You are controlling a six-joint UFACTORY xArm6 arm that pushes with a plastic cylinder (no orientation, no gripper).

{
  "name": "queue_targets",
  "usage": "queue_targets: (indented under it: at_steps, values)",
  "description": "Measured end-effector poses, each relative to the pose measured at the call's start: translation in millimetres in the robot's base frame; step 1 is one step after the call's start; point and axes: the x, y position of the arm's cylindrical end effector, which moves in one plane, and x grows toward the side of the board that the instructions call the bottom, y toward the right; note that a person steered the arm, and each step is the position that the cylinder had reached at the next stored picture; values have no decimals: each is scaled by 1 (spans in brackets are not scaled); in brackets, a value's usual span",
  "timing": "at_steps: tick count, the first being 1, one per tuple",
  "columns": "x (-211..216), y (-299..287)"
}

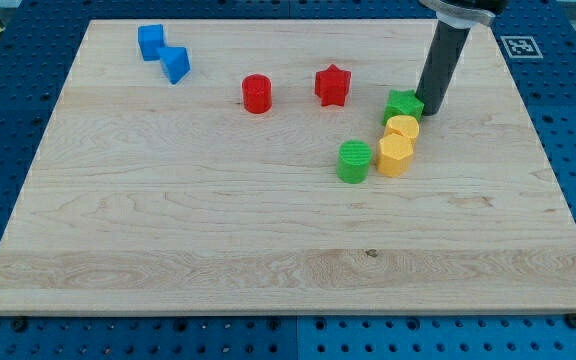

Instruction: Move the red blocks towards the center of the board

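A red cylinder and a red star sit in the upper middle of the wooden board, a short gap between them. My tip rests on the board at the upper right, right of the red star and touching or nearly touching the right side of a green star.
Below the green star stand two yellow blocks, one above the other, touching. A green cylinder sits just left of the lower yellow block. Two blue blocks, one beside the other, lie at the upper left.
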Motion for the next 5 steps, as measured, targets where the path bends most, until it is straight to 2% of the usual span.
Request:
queue_targets:
  at_steps: [1, 2, 3, 5]
  values:
    - [-6, 15]
    - [-32, 14]
    - [-74, -26]
    - [-54, -80]
